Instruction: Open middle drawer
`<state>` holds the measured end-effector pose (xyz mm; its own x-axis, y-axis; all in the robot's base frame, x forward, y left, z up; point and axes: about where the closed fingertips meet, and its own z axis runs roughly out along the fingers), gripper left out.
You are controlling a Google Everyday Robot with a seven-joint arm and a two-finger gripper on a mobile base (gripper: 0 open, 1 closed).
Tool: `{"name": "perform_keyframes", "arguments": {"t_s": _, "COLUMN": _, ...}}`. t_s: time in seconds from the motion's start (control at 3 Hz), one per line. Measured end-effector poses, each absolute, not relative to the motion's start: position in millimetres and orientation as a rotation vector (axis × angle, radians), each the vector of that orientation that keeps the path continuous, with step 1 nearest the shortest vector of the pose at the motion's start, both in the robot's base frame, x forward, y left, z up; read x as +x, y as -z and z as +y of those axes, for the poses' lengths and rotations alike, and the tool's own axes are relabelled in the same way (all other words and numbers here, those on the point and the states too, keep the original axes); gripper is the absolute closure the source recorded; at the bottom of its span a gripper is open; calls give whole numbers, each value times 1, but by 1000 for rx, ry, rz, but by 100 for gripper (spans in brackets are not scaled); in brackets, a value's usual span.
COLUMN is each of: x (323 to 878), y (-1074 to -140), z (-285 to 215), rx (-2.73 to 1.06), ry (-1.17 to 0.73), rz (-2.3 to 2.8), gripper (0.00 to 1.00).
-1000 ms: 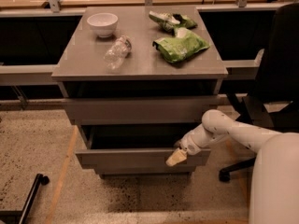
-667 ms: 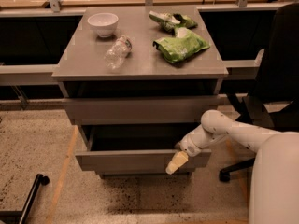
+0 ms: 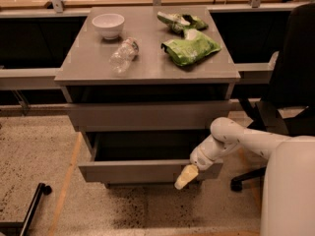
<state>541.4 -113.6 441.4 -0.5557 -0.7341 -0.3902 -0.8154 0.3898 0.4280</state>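
the middle drawer (image 3: 138, 171) stands pulled out from the grey table (image 3: 147, 65), its flat front well forward of the drawer front above it (image 3: 147, 115), so that the dark inside of the box shows from above. the claw (image 3: 186, 177) is at the right part of that pulled-out front, its pale yellowish tip lying against the front face and reaching just below the lower edge. whether the claw is wide or narrow, or gripping the front, i cannot tell. the white arm (image 3: 236, 139) comes in from the lower right and bends down to the drawer.

on the table top a white bowl (image 3: 108, 24) sits near the back left corner. a clear plastic bottle (image 3: 123, 56) lies on its side just in front of it. a green snack bag (image 3: 191, 47) lies to the right, with a second green packet (image 3: 181, 20) behind it near the back edge. a black office chair (image 3: 295, 73) stands to the right of the table, beside the arm. the floor (image 3: 39, 151) is speckled
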Motion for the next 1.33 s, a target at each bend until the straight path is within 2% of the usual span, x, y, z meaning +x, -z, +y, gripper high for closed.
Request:
{"name": "perform_keyframes", "arguments": {"t_s": 0.33, "x": 535, "y": -443, "z": -113, "rx": -1404, "ry": -911, "rz": 2519, "gripper": 41}}
{"name": "perform_keyframes", "arguments": {"t_s": 0.67, "x": 503, "y": -447, "z": -111, "rx": -1392, "ry": -1012, "rz": 2595, "gripper": 64}}
{"name": "perform_keyframes", "arguments": {"t_s": 1.0, "x": 469, "y": -461, "z": -108, "rx": -1381, "ry": -1121, "rz": 2677, "gripper": 64}}
{"name": "perform_keyframes", "arguments": {"t_s": 1.33, "x": 453, "y": -471, "z": -103, "rx": -1388, "ry": -1185, "rz": 2718, "gripper": 40}}
